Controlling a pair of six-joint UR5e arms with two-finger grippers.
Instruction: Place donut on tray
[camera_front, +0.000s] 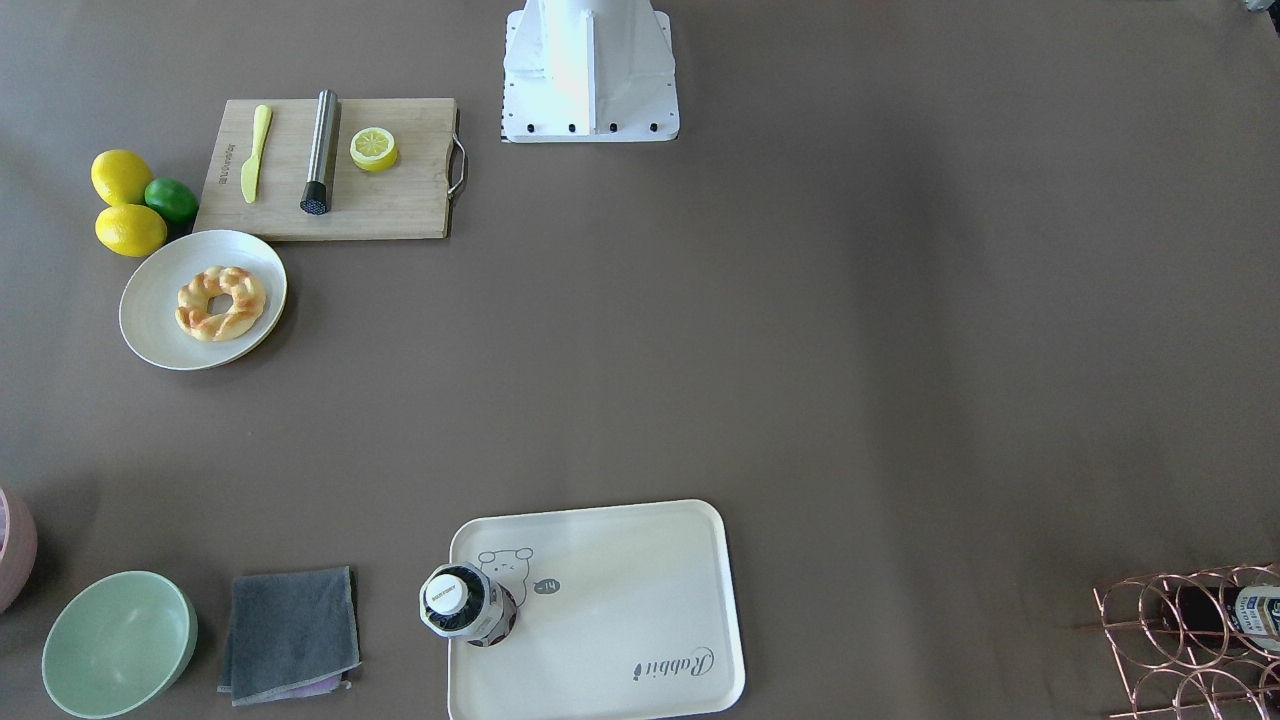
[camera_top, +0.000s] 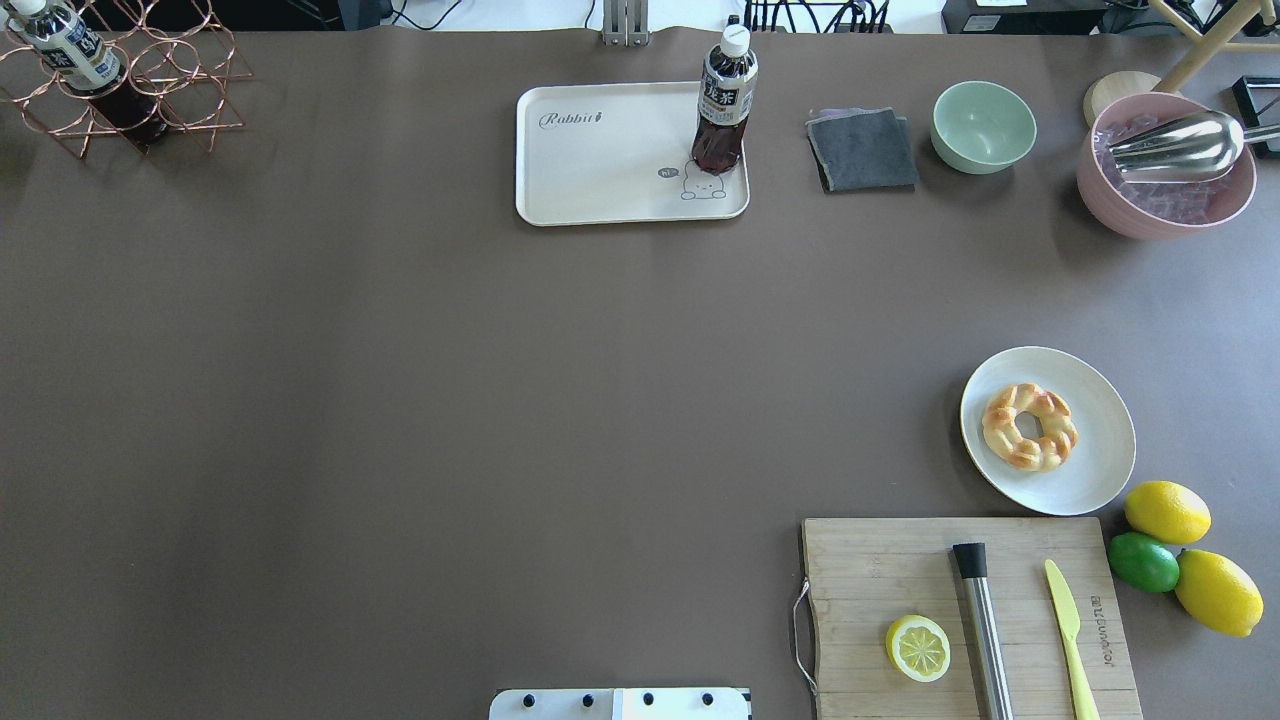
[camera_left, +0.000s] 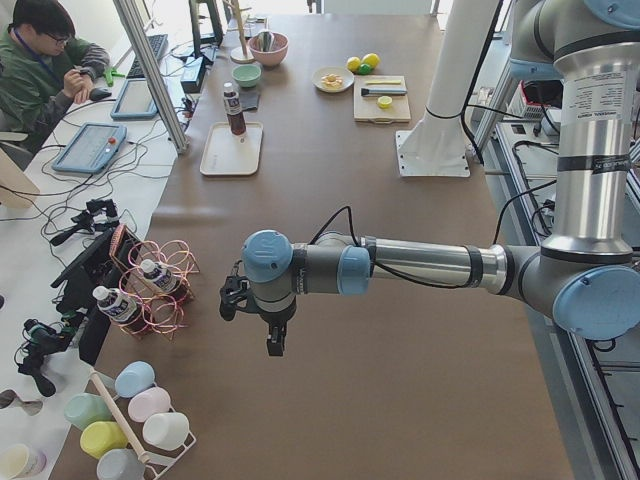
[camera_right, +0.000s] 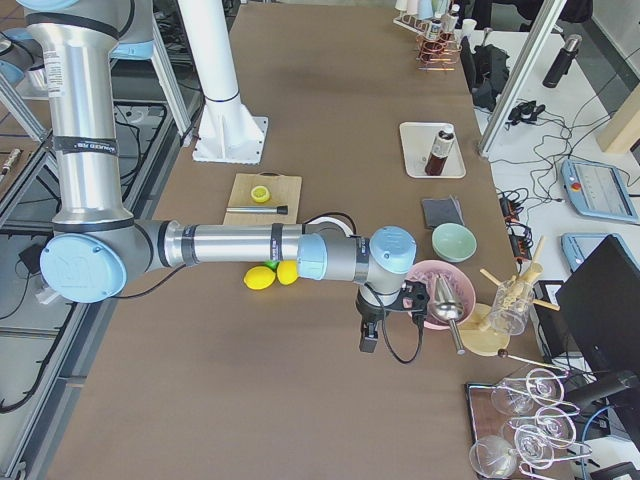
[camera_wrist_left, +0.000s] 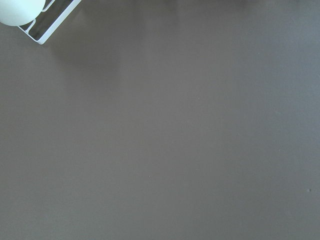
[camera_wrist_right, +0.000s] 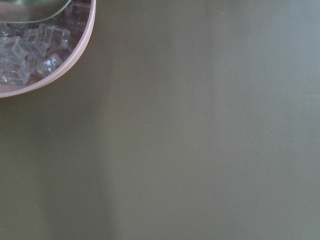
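The donut (camera_top: 1030, 427) lies on the round plate (camera_top: 1100, 470), well apart from the tray (camera_top: 600, 170). It is probably light and soft, so a gentle pinch across one side of the ring should suit. Whether the left claw (camera_left: 274, 344) or the right claw (camera_right: 368, 342) is clenched cannot be told.

One bottle (camera_top: 722, 110) stands on the tray (camera_top: 600, 160) at its bear-drawing corner; remaining tray surface bare. Open worktop (camera_top: 600, 400) lies between plate (camera_top: 1105, 470) and tray.
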